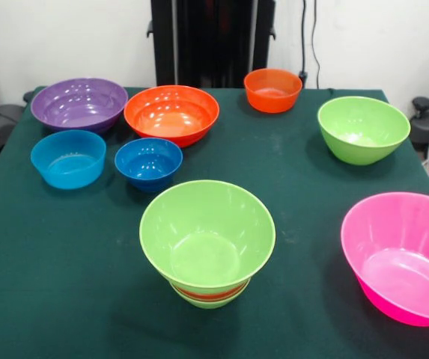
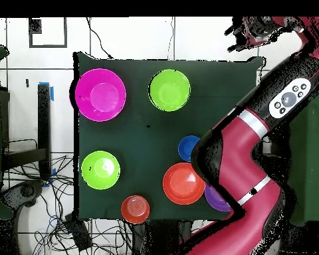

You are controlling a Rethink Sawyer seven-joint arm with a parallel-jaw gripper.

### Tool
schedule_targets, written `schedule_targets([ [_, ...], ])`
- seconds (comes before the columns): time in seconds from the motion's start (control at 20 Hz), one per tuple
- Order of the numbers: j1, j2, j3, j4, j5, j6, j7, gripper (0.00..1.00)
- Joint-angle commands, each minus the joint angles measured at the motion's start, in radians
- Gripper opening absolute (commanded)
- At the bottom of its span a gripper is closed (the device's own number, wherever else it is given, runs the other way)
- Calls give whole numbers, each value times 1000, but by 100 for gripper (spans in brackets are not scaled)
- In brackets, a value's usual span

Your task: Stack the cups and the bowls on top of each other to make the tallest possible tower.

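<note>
The tower (image 1: 207, 243) stands at the table's near middle: a wide lime green bowl on an orange band and a small green base. It also shows in the overhead view (image 2: 169, 90). Loose bowls lie around it: purple (image 1: 79, 103), large orange (image 1: 171, 114), small orange (image 1: 272, 90), light blue (image 1: 68, 158), dark blue (image 1: 148, 162), lime green (image 1: 363, 129) and pink (image 1: 403, 254). The gripper (image 2: 245, 31) shows only in the overhead view, held beyond the table's corner, far from all bowls. The front view does not show the arm.
The black pedestal (image 1: 210, 41) stands behind the table's far edge. In the overhead view the red arm (image 2: 245, 153) crosses above the blue and purple bowls, hiding the light blue one. Cables lie on the floor beside the green table (image 1: 311, 202).
</note>
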Motion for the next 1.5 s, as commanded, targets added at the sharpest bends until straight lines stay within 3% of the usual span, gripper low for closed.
schedule_targets([
  [0.05, 39, 20, -142, -106, -71, -105, -134, 100],
  [0.1, 41, 24, -131, -113, -48, -144, -101, 100],
  [0.55, 59, 42, 49, -202, 51, -191, 50, 100],
  [1.5, 105, 75, 189, -248, 4, -332, 130, 100],
])
